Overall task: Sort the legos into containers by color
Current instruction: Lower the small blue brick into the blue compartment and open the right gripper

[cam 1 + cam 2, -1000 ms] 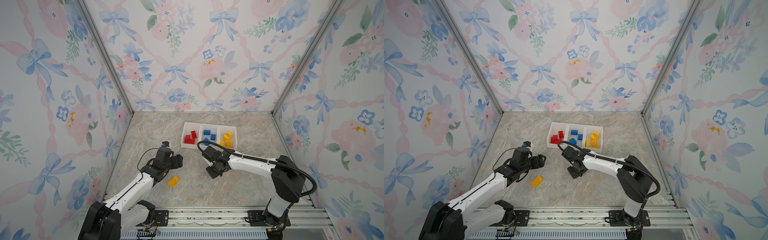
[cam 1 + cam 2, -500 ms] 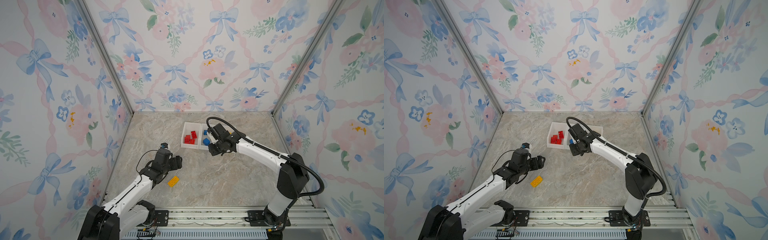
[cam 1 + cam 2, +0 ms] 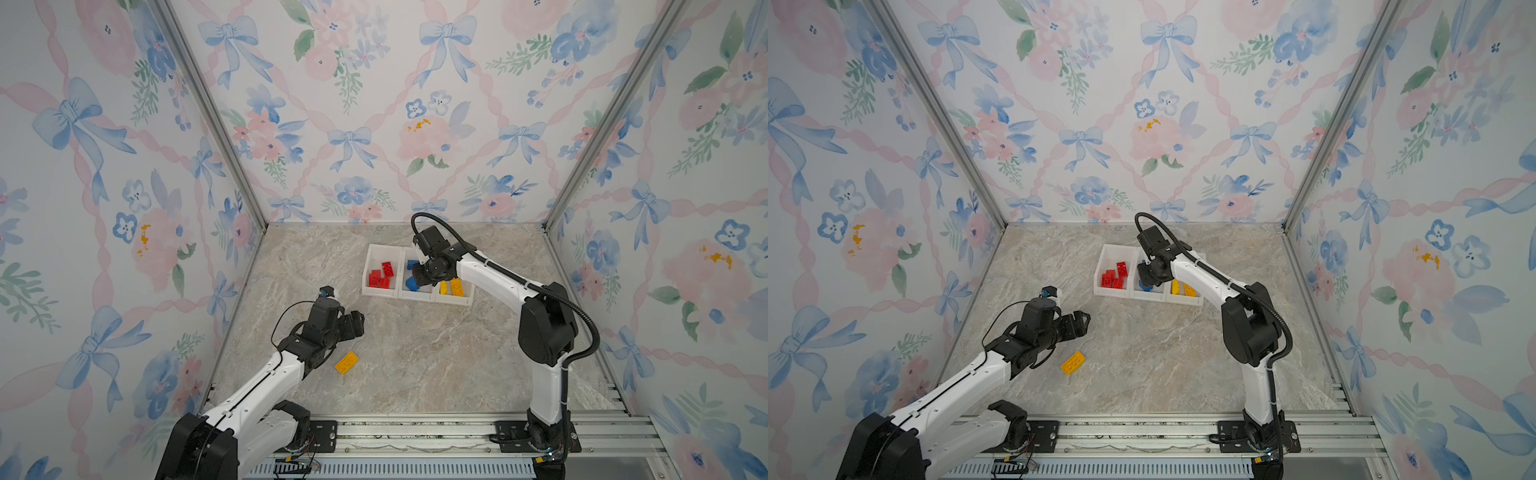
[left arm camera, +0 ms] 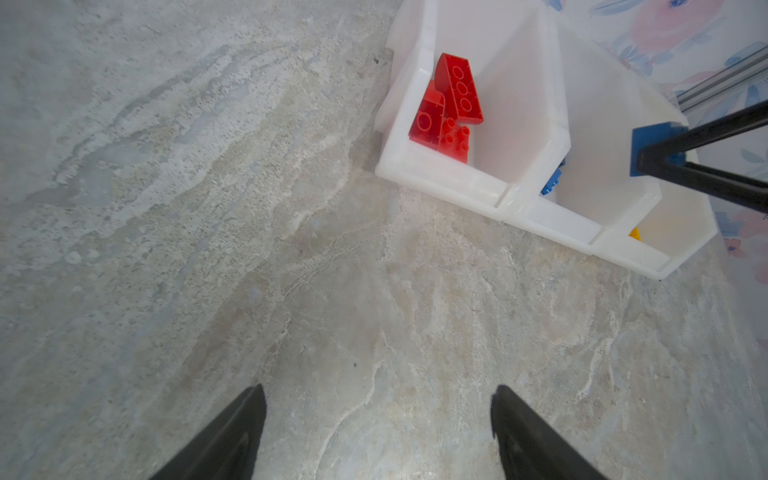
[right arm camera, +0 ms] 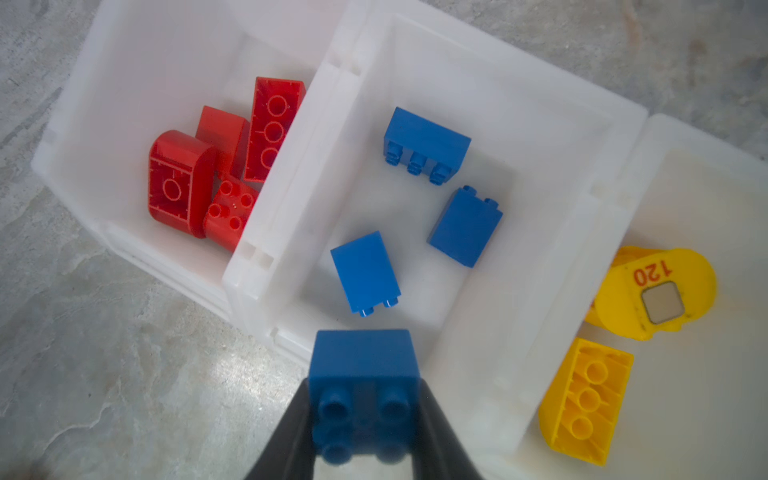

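Marble tabletop [image 3: 415,353], blue lego [image 5: 363,357] in right end effector [image 5: 365,390]

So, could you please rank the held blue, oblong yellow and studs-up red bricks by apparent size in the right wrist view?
held blue brick, nearest the camera
oblong yellow brick
studs-up red brick

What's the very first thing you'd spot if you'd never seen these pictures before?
Probably the right gripper pinching a blue brick over the middle of three joined white bins, each holding one colour. Next, a single yellow brick lying alone on the marble table, close to the open left gripper.
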